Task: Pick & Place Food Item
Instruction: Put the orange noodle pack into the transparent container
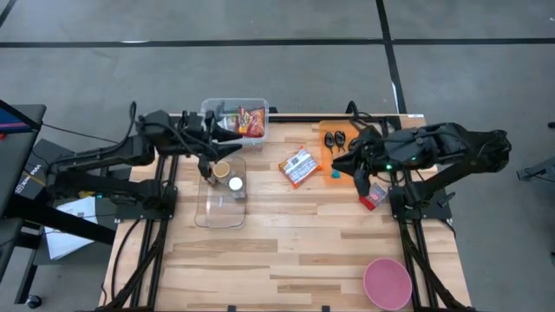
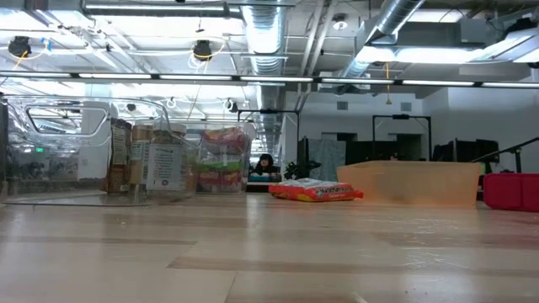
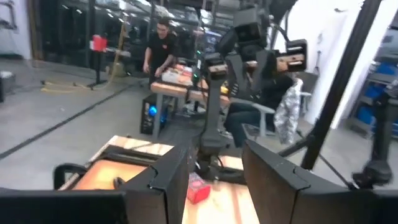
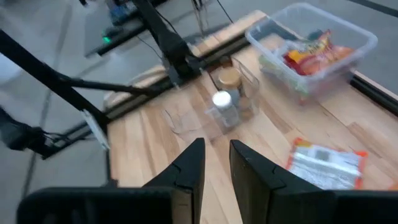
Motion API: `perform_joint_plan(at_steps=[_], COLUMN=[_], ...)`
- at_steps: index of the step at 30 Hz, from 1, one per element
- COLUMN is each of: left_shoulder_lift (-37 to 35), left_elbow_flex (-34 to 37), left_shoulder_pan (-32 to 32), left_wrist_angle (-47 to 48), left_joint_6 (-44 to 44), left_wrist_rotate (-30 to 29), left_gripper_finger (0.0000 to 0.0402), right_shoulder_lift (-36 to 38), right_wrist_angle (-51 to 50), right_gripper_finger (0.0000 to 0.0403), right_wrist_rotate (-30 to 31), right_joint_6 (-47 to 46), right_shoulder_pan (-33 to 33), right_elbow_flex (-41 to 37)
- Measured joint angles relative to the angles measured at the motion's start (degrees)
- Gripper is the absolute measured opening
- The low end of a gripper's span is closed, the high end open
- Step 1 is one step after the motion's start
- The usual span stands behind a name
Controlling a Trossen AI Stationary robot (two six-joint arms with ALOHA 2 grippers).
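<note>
An orange-and-white snack packet (image 1: 299, 166) lies flat on the wooden table between the two arms; it also shows in the low view (image 2: 316, 191) and the right wrist view (image 4: 326, 165). A clear bin (image 1: 237, 118) at the far edge holds more snack packs. A clear tray (image 1: 221, 201) holds two jars (image 1: 229, 177). My left gripper (image 1: 206, 167) hangs open and empty above the tray's far end. My right gripper (image 1: 342, 163) is narrowly open and empty, raised just right of the packet, over the orange tray (image 1: 334, 143).
The orange tray holds small black items, with a blue item (image 1: 335, 173) at its near edge. A red box (image 1: 375, 196) lies under the right arm. A pink bowl (image 1: 388, 282) stands at the near right corner. Bare wood (image 1: 286, 251) lies toward the near edge.
</note>
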State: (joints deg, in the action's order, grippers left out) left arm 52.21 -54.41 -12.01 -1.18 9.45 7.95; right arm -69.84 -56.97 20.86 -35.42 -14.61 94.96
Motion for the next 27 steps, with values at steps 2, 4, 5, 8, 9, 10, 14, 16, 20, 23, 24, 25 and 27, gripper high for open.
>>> perform_joint_plan(at_steps=[2,4,5,8,9,10,14,16,20,23,24,25,27], left_shoulder_lift=[-0.09,-0.48,-0.52,-0.46,-0.46,-0.46,-0.48,-0.48,-0.52,-0.52,-0.52,-0.52,-0.52], left_elbow_flex=[0.00,0.02,0.01,0.02,0.02,0.02,0.02,0.02,0.00,0.00,0.00,0.00,0.00], left_shoulder_pan=[0.61,0.90,0.91,0.94,0.94,0.94,0.94,0.94,0.93,0.93,1.01,1.21,1.35], left_wrist_angle=[-1.16,-2.20,-3.22,-4.77,-5.55,-6.58,-9.05,-10.32,-10.66,-10.47,-10.36,-10.33,-10.07], left_joint_6=[-0.07,-0.12,-0.13,-0.24,-0.78,-1.82,-3.34,-3.98,-4.90,-6.84,-7.76,-8.33,-9.46], left_wrist_rotate=[-1.10,-1.40,-1.41,-1.41,-1.45,-1.49,-2.26,-2.51,-4.08,-5.64,-6.13,-6.56,-7.99], left_gripper_finger=[0.0143,0.0143,0.0143,0.0143,0.0143,0.0143,0.0143,0.0143,0.0143,0.0143,0.0143,0.0143,0.0143], right_shoulder_lift=[0.27,0.31,0.20,0.16,0.21,0.22,-0.75,-1.31,-2.96,-5.01,-5.80,-6.93,-9.35], right_wrist_angle=[1.49,2.85,3.80,5.66,6.43,6.95,9.56,10.27,10.59,10.16,8.12,6.85,4.62], right_gripper_finger=[0.0069,0.0069,0.0069,0.0069,0.0071,0.0075,0.0115,0.0146,0.0212,0.0244,0.0249,0.0252,0.0254], right_wrist_rotate=[-1.15,-2.99,-3.95,-8.76,-11.37,-14.15,-23.90,-26.73,-28.52,-26.95,-26.76,-26.59,-26.26], right_joint_6=[0.00,0.20,1.02,3.64,4.52,5.36,7.91,10.21,19.52,27.21,29.52,31.50,33.67], right_shoulder_pan=[0.00,0.47,0.95,3.40,4.68,6.07,10.58,12.12,13.31,13.89,14.37,14.85,15.84], right_elbow_flex=[0.10,0.13,0.11,0.10,0.11,0.11,0.17,0.22,2.14,2.91,2.73,2.69,2.71])
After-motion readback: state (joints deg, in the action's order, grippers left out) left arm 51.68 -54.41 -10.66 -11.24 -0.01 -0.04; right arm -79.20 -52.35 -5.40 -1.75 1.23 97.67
